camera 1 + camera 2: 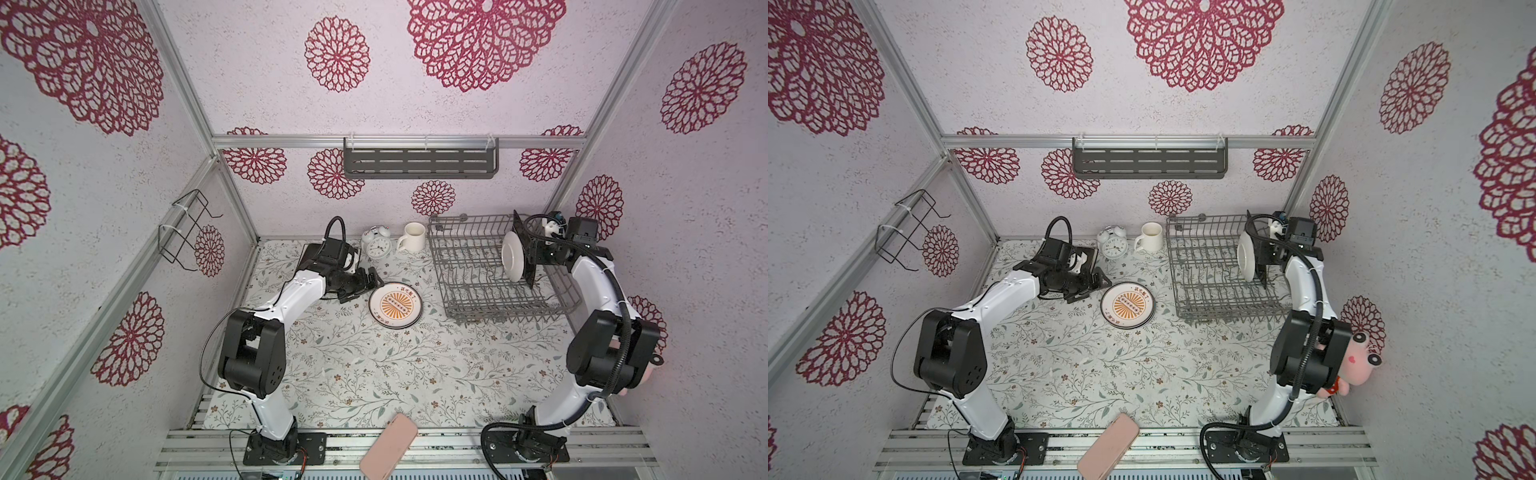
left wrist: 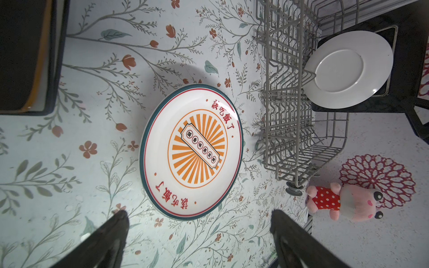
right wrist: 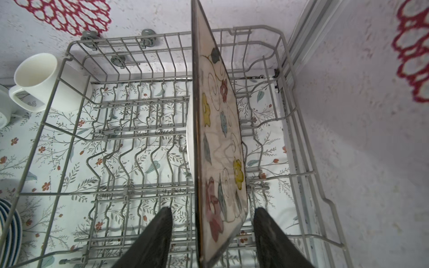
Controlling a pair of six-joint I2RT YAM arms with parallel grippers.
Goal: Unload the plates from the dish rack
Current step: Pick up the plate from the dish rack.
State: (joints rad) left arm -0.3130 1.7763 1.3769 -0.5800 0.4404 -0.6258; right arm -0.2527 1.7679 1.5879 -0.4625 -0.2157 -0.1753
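**Right fingers astride the flowered plate**

Right gripper (image 3: 212, 208): fingers apart, one on each side of the flowered plate (image 3: 220, 139). A gap shows on both sides, so there is no grip. The plate stands on edge among the prongs near the rack's (image 1: 498, 309) right side. White plate (image 1: 513, 255): also on edge, just beside the flowered plate's black back and toward the middle of the rack. The other prong rows hold nothing.

Left gripper (image 2: 198, 213): fingers wide apart and holding nothing, over the table (image 1: 374, 374) at the edge of the sunburst plate (image 2: 197, 150). That plate lies flat, face up, outside the rack and near its left wall. Mug (image 1: 413, 237) and clock (image 1: 376, 245) stand behind it.
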